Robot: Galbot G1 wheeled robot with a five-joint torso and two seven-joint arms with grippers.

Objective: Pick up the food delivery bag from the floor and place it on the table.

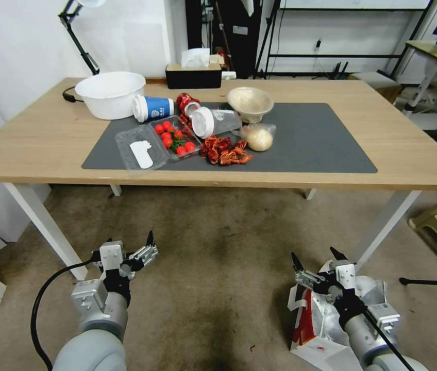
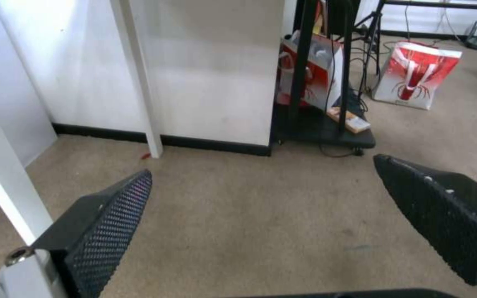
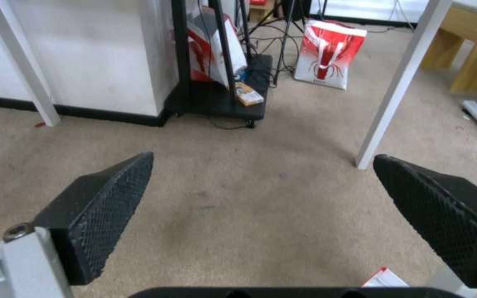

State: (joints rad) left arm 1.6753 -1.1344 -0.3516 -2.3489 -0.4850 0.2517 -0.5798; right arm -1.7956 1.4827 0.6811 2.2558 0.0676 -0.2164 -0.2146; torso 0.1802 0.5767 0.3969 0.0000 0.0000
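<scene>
Both arms are low in front of the base, above the carpet. Left claw [image 1: 144, 246] is spread wide over bare floor, holding nothing, near the white desk leg [image 1: 43, 226]. Right claw [image 1: 316, 260] is also spread wide and empty, sitting just above the food delivery bag [image 1: 321, 319], which lies on the floor at the robot's right, crumpled, foil lining exposed, red side panel facing the left arm. In my view the main risk is the grasp itself: the bag is slumped, not standing, so the handles aren't presented cleanly and a pinch on loose foil or paper could tear or slip on lift. The right arm also covers much of the bag in the head view, so alignment is hard to verify. Next risk: the desk [image 1: 33, 149] edge sits between floor and drop zone, and a boxy bag swinging up could catch the rim. Further out, the grey mat [image 1: 321, 139] is cluttered at its left and centre: tipped cups, a tomato tray [image 1: 174, 139], crayfish [image 1: 223, 152], a bagged bun [image 1: 258, 137]. Its right half is bare. Setting down too far left likely knocks things over.
</scene>
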